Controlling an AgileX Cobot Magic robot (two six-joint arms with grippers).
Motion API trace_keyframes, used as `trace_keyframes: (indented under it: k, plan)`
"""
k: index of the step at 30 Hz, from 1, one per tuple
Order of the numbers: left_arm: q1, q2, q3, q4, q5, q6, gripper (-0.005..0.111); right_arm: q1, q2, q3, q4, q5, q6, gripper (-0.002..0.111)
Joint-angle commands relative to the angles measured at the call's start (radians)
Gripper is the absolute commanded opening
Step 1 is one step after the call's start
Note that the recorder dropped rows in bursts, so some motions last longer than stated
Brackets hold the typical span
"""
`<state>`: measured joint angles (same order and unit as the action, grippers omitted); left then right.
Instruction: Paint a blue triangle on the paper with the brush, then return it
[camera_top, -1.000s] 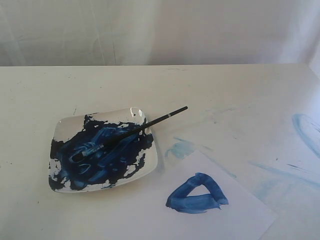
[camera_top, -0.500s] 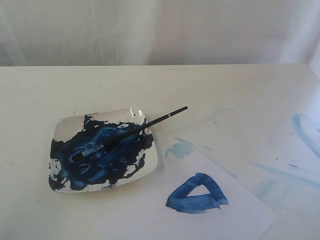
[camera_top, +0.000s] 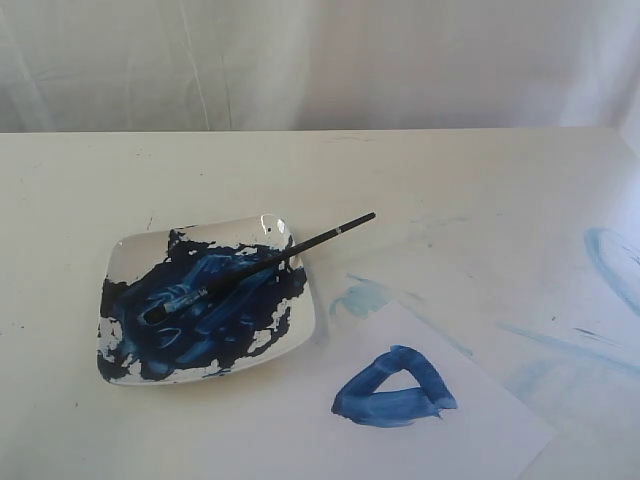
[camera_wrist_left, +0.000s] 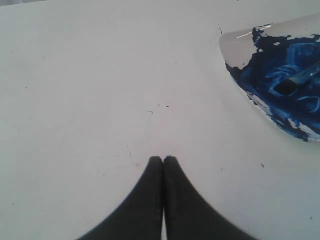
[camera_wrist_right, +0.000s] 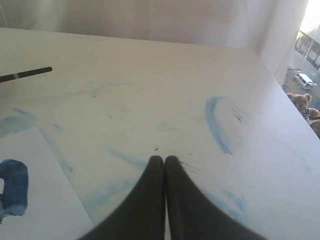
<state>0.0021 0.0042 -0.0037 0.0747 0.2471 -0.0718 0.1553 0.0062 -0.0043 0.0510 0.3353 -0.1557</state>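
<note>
Black-handled thin paintbrush (camera_top: 262, 266) lay in the paint-smeared square white dish (camera_top: 135, 248), clear of both pincers.
Nearest, the thick dark-blue triangle (camera_top: 395, 388) sat on the plain white paper sheet (camera_top: 480, 425). Beyond it, the paintbrush rested bristles in the paint, handle overhanging the rim. The left gripper (camera_wrist_left: 163, 159) and right gripper (camera_wrist_right: 164, 159) were each pressed together, empty, well apart from it. The cream tabletop (camera_top: 400, 170) beyond bore pale-blue smears (camera_top: 610, 260). Nothing had moved since the earlier frame.
</note>
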Motion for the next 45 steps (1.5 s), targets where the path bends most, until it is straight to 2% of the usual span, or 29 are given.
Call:
trace_keyframes:
  k: [1, 45]
  plan:
    - [-0.005, -0.004, 0.004, 0.002, 0.005, -0.002, 0.000, -0.004, -0.006, 0.004, 0.002, 0.000, 0.003, 0.000]
    - [-0.005, -0.004, 0.004, 0.002, 0.005, -0.002, 0.000, -0.004, -0.006, 0.004, 0.002, 0.000, 0.025, 0.000]
